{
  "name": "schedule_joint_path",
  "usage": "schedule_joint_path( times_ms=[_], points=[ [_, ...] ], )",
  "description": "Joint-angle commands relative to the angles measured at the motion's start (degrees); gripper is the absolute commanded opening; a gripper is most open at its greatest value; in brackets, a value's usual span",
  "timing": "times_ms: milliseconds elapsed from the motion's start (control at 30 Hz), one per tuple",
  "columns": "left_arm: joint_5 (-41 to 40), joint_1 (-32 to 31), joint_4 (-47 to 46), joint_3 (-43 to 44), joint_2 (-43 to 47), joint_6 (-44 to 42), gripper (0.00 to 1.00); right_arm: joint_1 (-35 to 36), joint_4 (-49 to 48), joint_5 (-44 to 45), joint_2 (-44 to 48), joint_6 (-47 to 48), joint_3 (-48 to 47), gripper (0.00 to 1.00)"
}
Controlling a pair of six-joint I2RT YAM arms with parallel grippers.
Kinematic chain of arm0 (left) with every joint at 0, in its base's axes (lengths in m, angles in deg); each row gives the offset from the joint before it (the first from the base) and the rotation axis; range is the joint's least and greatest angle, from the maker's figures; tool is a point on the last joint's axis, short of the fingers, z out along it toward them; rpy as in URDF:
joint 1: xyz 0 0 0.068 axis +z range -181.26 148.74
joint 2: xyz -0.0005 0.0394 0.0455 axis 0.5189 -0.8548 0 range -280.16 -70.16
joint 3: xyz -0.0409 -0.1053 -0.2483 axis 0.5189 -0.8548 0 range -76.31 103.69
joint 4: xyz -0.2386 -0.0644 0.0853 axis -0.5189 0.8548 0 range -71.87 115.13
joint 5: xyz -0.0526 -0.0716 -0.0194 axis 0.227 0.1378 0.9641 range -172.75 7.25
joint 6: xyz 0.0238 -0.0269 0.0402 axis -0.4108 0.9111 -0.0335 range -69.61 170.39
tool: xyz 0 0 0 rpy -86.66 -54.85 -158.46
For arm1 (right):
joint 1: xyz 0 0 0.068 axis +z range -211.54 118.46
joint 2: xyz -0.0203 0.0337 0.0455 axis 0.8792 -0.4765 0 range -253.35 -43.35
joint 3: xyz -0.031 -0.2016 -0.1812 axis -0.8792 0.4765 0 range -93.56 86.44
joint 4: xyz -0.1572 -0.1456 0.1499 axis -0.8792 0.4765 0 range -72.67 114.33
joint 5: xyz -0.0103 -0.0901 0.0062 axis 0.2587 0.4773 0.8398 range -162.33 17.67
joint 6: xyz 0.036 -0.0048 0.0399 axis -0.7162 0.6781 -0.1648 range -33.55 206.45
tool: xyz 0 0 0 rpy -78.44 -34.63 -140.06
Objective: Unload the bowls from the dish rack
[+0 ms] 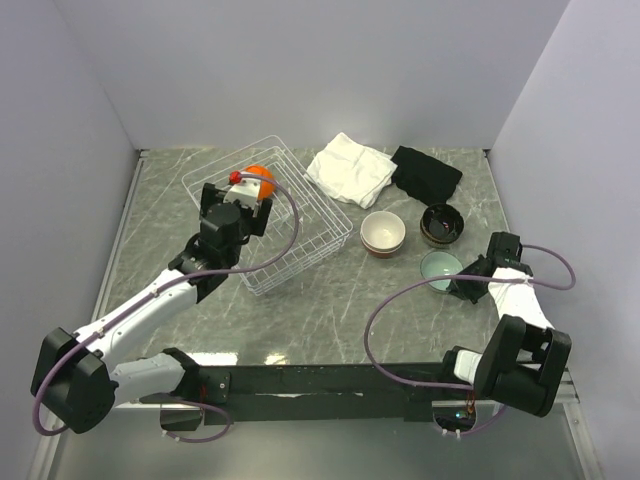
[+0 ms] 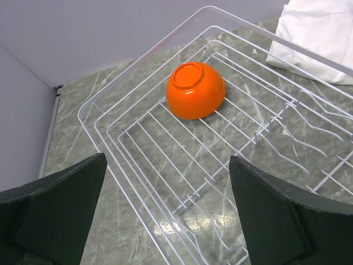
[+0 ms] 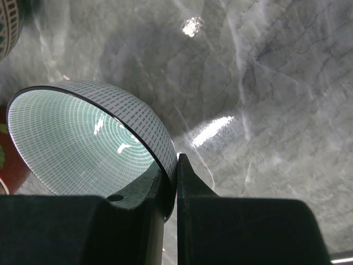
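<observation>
Grey-green marbled tabletop [image 1: 330, 300] between plain white walls carries the dish rack [image 1: 300, 225], which is set askew to the table's edges. Only the orange bowl [image 2: 196, 90] lies in the rack, toward its far end. It is upside down, with the foot ring up and tipped a little toward the wrist camera and the mouth against the wire ribs. Being round, it has no long axis; its axis of symmetry stands near vertical, leaning slightly.

The left gripper [image 2: 167, 165] hovers over the rack's nearer half with its jaws spread wide and nothing between them, well short of the bowl. To the right of the rack, the right gripper [image 3: 175, 165] pinches the rim of the pale blue-green bowl [image 3: 83, 138], one finger inside and one outside. Whether that bowl rests fully on the table cannot be told. A beige bowl [image 1: 382, 232] and a dark brown bowl [image 1: 442, 222] sit just beyond it.

The step in hand looks like the reach for the orange bowl. A domed, glossy outside offers little to squeeze, so the jaws should probably straddle the lower edge where it lifts off the ribs, or tip it first. The fingertips must stay clear of the wires. A slow, straight lift should avoid snagging the rack's side.
</observation>
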Motion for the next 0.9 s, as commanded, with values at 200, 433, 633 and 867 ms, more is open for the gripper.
schedule_joint_path(
  times_ms=[200,433,633,867],
  points=[
    [-2.2,-0.7,-3.5,-1.2,2.0,-3.0,0.99,-2.1,-9.7,-0.2,0.6,-4.0,3.3,0.1],
    [-1.7,-0.7,-3.4,-1.1,1.3,-3.0,0.99,-2.1,-8.3,0.5,4.7,-3.6,4.2,0.45],
    [0.9,-0.7,-1.3,0.9,-0.4,-0.3,0.99,-2.0,-4.5,2.5,12.9,-2.8,2.3,0.8],
    [3.7,-0.7,1.8,6.9,-7.1,0.3,0.99,1.3,-1.6,4.2,17.7,-1.7,-1.4,1.0]
  ],
)
